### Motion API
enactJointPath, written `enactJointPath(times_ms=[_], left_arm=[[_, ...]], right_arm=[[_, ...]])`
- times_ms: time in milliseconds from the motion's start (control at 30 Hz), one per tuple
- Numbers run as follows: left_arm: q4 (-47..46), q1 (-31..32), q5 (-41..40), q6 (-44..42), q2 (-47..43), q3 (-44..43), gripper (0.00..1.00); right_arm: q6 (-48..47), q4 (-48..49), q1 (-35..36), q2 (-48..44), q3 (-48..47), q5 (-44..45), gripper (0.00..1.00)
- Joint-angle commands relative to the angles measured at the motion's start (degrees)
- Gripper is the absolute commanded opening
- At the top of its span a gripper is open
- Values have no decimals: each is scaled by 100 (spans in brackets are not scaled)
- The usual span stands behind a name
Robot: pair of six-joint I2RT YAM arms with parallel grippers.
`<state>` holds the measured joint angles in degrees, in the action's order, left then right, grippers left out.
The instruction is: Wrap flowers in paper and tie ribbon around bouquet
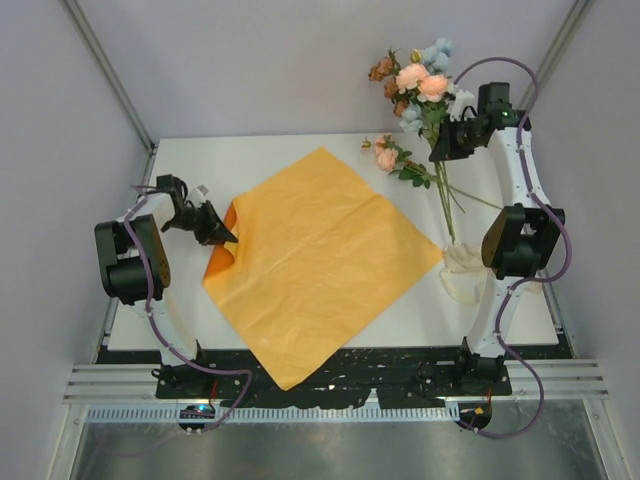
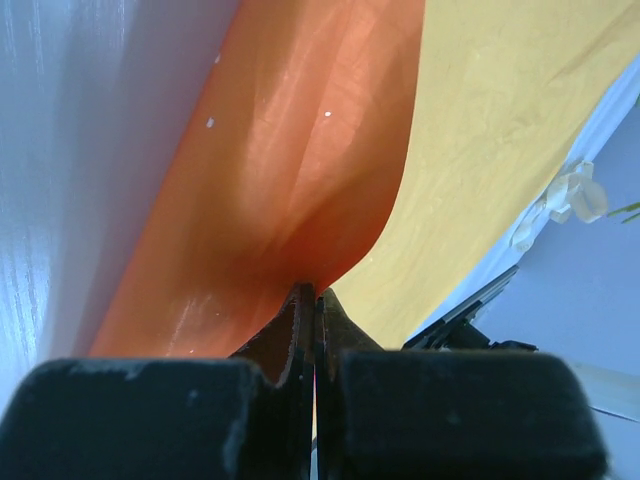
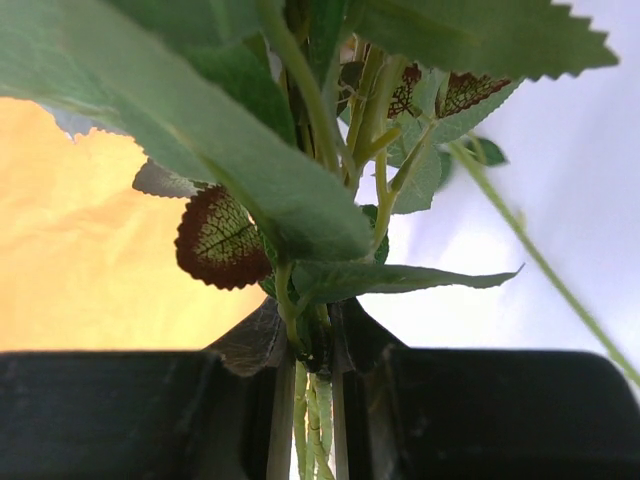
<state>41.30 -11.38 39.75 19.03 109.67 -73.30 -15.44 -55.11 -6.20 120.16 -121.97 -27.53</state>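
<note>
While the left gripper (image 1: 222,236) sits at the left corner of the orange paper (image 1: 320,260), its fingers are pressed tight on a raised fold of the sheet. The paper lies crinkled and diamond-wise on the white table (image 1: 200,160), its near corner over the front edge. Further right, the right gripper (image 1: 447,143) pinches the thin green stems of the flowers (image 1: 420,82), with peach, pink and pale blue blooms up at the far edge. One pink sprig (image 1: 387,156) may be touching the table. The cream ribbon (image 1: 462,275) lies heaped beside the right arm.
</note>
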Motion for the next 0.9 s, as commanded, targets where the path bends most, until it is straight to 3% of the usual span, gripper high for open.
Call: enactJointPath(times_ms=[0,233,400,533,767,867], left_arm=[[-350,-5,270,250,-94,184,0],[-675,-40,253,382,-270,509,0],[-921,-40,323,531,-419,816,0],[-1246,-66,419,803,-595,1185,0],[-1721,-207,613,1103,-833,1774,0],[-1756,-356,613,1059,-877,1915,0]], right_arm=[[1374,878,618,-949,138,-122,5],[1078,2065,1621,-1776,1166,1321,6],[2789,2432,2174,-1987,1736,241,5],[3881,3330,2718,-2190,3010,274,5],[5453,4192,3616,-1734,3777,643,5],[5718,4534,3845,-1444,3917,688,5]])
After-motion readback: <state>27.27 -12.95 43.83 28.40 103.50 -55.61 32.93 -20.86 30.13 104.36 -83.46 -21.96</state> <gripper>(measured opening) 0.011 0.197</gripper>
